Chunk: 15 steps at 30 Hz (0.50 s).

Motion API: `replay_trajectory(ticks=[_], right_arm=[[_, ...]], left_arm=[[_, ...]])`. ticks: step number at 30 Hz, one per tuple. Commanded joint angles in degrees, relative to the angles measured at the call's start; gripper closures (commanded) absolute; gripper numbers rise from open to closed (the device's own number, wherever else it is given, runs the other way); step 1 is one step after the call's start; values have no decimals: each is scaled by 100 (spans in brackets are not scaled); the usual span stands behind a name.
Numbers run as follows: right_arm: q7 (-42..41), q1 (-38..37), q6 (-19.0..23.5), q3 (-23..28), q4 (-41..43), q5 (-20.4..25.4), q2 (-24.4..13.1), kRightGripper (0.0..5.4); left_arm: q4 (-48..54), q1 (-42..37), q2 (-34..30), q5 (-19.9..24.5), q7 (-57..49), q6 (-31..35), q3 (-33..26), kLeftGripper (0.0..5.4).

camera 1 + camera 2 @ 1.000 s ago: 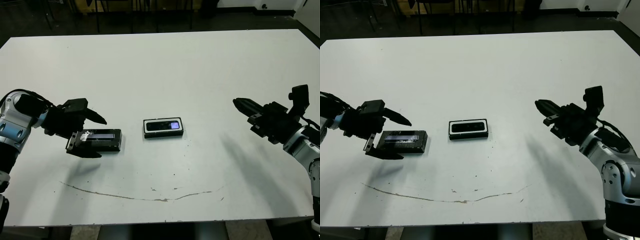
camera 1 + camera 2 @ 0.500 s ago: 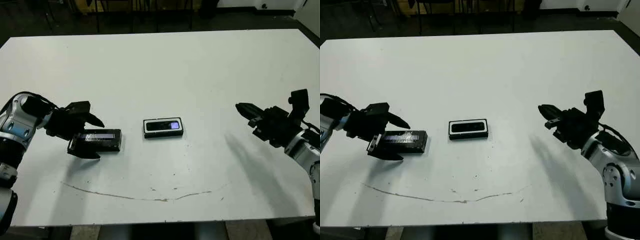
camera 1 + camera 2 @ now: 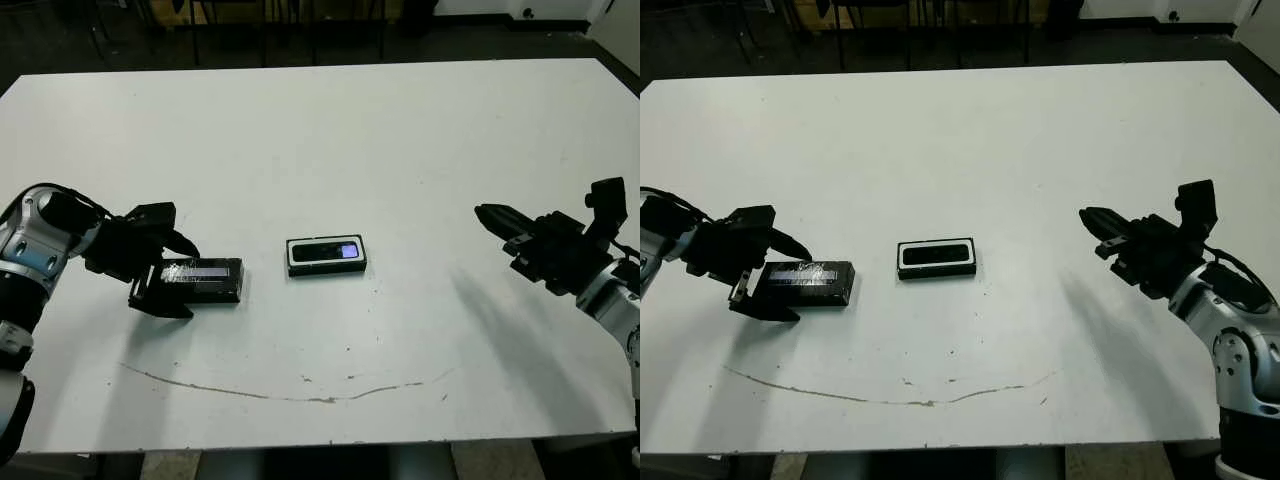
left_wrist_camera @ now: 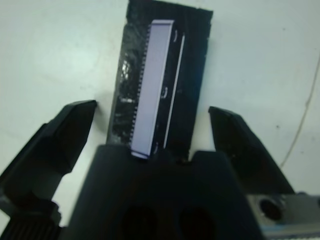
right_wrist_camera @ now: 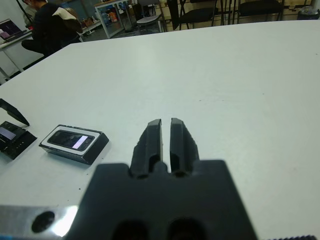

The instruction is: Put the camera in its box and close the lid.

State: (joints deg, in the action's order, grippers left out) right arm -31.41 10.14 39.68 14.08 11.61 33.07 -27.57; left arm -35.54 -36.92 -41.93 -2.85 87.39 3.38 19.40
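Lying in the box (image 3: pixel 327 255), the camera (image 3: pixel 332 251) shows; lid (image 3: pixel 201 279) left, straddled by left gripper (image 4: pixel 152 117) fingers apart; right gripper (image 5: pixel 166 131) fingers together.

Even overhead light floods the matte white rectangular table (image 3: pixel 330 130); its surface reads bright in both head views, without blown-out patches; soft grey shadows fall on the table beneath each arm and just beside the flat black slab lid with its shiny silvery strip (image 3: pixel 203 280); that strip glares pale lilac in the left wrist view, which is soft and greenish; the room beyond the table stays dim.
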Motion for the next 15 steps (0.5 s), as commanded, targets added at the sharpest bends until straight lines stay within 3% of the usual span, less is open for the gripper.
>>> replay_trajectory(ticks=[1, 10, 15], right_arm=[[-37, -102, 1, -51, -56, -75, -101, 540], [-79, -73, 28, -104, -68, -111, -96, 540], [-154, -97, -93, -123, -87, -141, -69, 540]], left_arm=[[98, 330, -167, -128, -39, 144, 44, 1], [223, 445, -285, -159, -52, 342, 99, 1], [261, 464, -233, -107, -169, 635, 53, 64]])
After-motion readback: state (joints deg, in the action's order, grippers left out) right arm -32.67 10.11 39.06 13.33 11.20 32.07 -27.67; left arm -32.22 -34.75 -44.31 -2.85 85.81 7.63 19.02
